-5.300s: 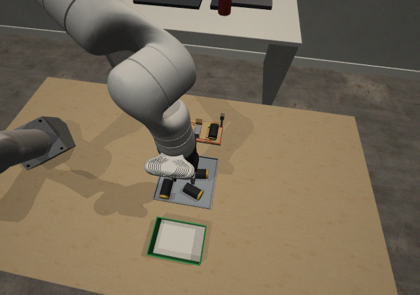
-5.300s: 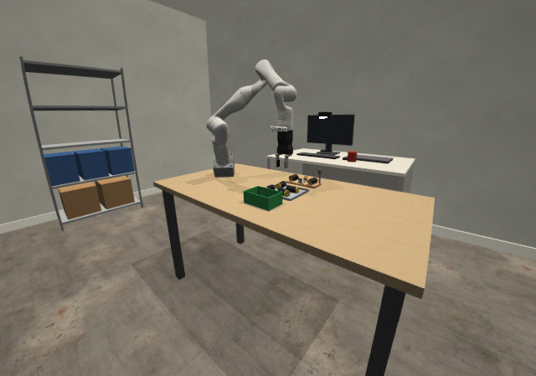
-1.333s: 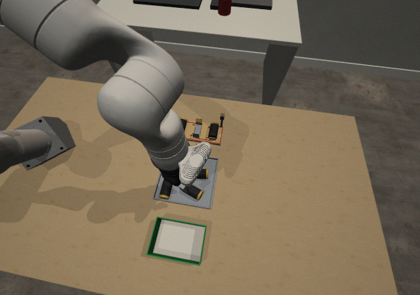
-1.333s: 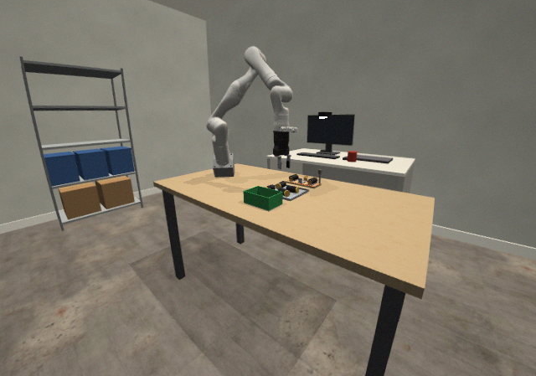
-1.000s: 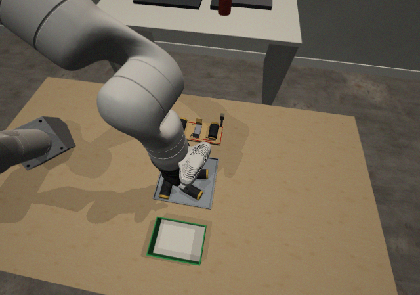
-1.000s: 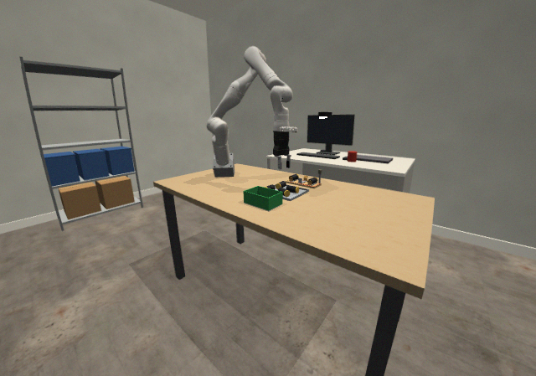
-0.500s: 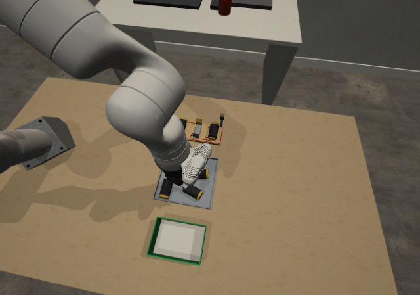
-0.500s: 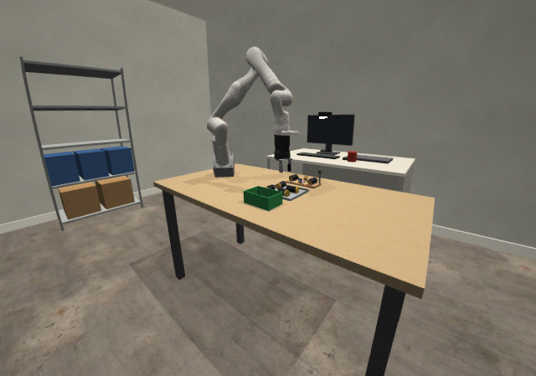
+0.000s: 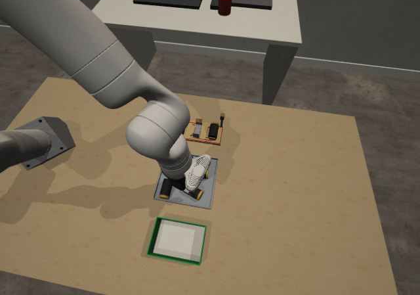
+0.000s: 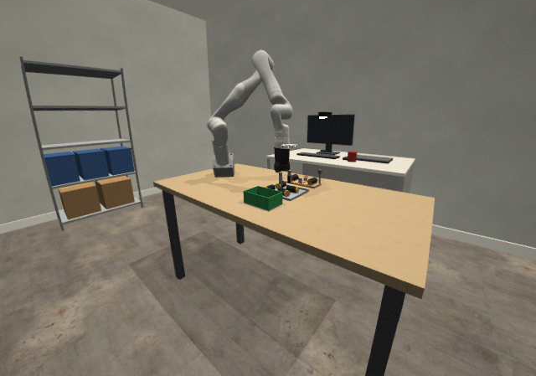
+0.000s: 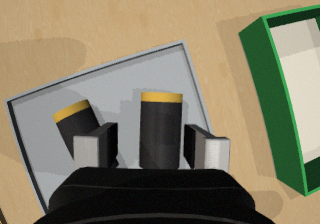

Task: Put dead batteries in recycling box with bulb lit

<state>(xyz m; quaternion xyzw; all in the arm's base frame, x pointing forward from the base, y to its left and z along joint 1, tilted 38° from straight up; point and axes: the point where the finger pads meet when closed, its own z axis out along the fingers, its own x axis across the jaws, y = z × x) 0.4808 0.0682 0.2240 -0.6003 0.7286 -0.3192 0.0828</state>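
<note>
From above, the green box (image 9: 151, 237) (image 10: 262, 198) (image 11: 270, 104) stands on the bench (image 9: 288, 200) (image 10: 346, 224) (image 11: 125, 14), near the tray (image 9: 207, 202) (image 10: 298, 196) (image 11: 45, 90); from the room's side, the jaws (image 10: 285, 177) hang low over the tray; at the wrist, they stand apart around one battery (image 11: 161, 131).

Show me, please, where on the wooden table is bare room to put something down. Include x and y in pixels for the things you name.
Top view: a wide patch right of the tray (image 9: 207, 200) (image 10: 291, 197) (image 11: 165, 59) and green box (image 9: 202, 244) (image 10: 256, 198) (image 11: 272, 104), out to the table's (image 9: 288, 183) (image 10: 346, 220) (image 11: 140, 14) edge; a narrow strip between those two. Crowded: the tray, with batteries (image 9: 165, 188) (image 10: 291, 188) (image 11: 161, 134) and the open gripper (image 9: 182, 187) (image 10: 285, 177) (image 11: 150, 139), and the holder board (image 9: 205, 140) (image 10: 312, 185).
</note>
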